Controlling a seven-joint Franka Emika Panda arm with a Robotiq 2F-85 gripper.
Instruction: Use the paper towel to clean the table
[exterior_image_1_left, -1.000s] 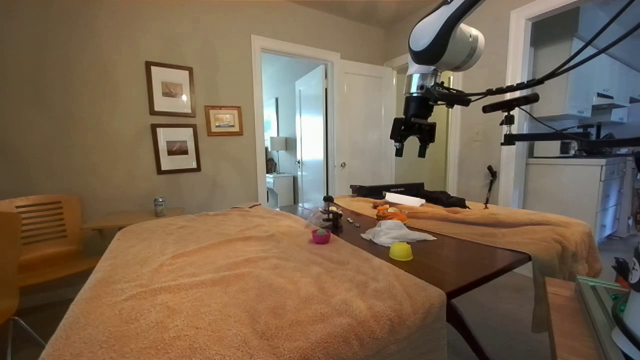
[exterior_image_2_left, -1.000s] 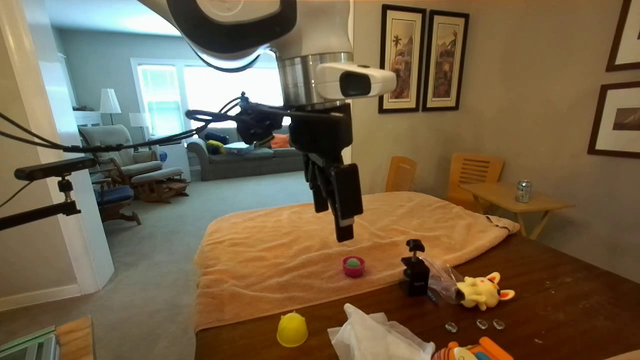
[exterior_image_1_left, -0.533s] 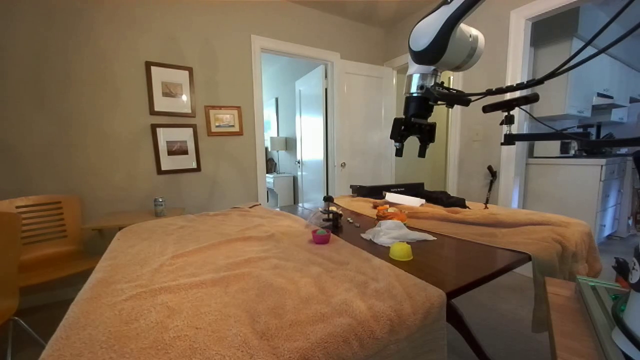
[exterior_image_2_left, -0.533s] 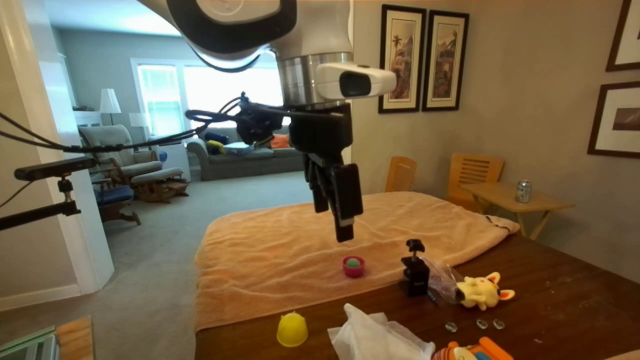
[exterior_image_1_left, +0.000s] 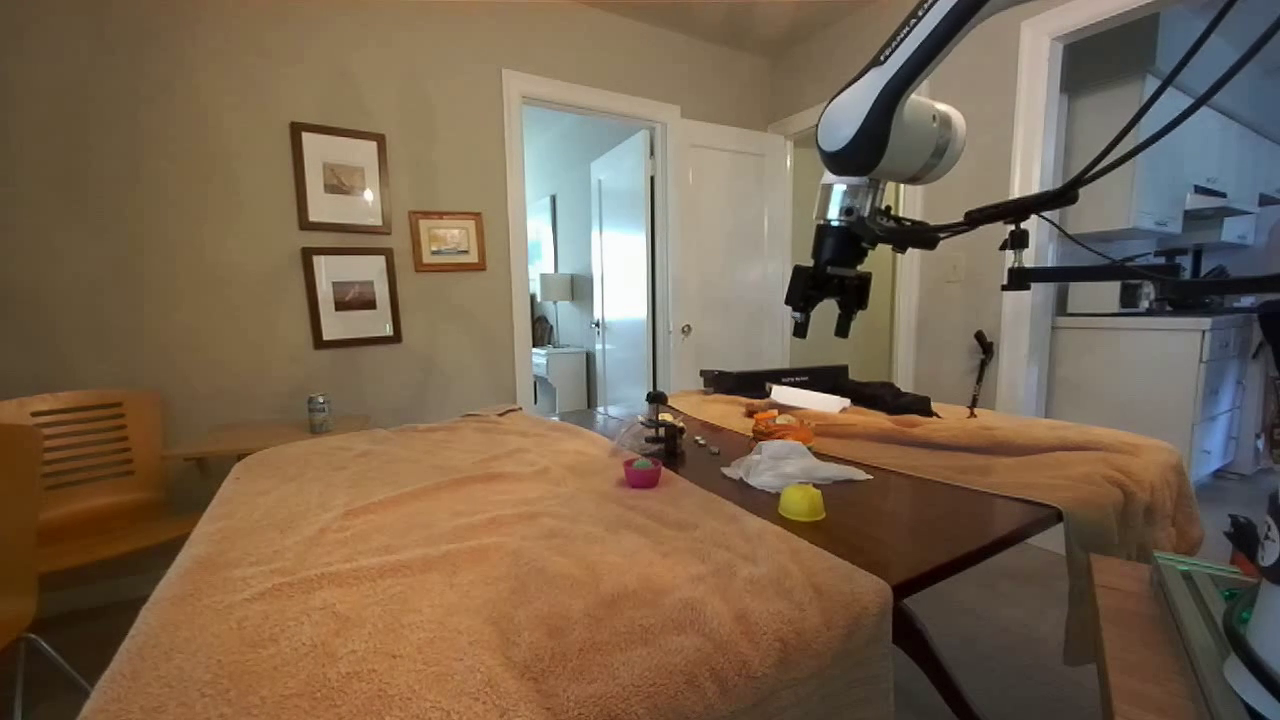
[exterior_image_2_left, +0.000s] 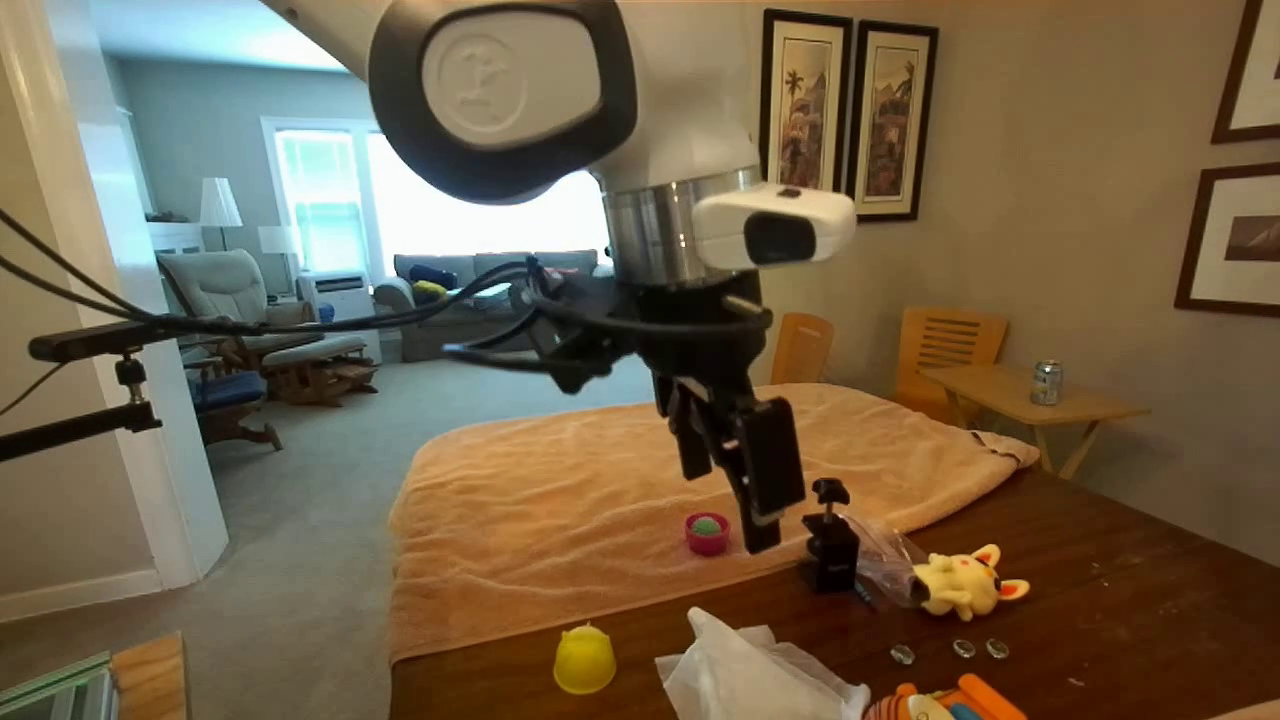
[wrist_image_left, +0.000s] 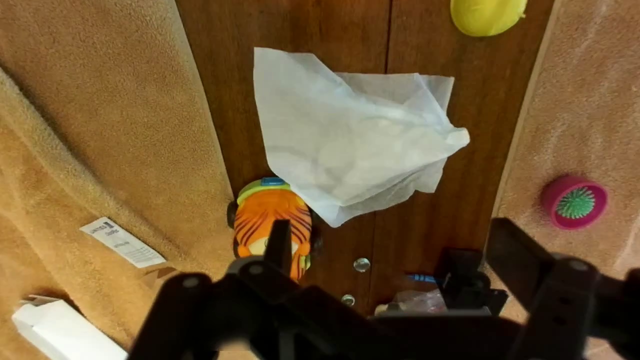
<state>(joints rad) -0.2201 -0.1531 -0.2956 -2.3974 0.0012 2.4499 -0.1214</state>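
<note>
The gripper hangs above the table, fingers wide apart, empty; the paper towel lies there (in an exterior view, an orange toy on its far side).

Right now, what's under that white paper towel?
The paper towel lies on the brown table, visible around it. Anything else beneath would be covered, so I can't tell.

the window glares pure white; the wrist view's pincer is dark, blurred.
</note>
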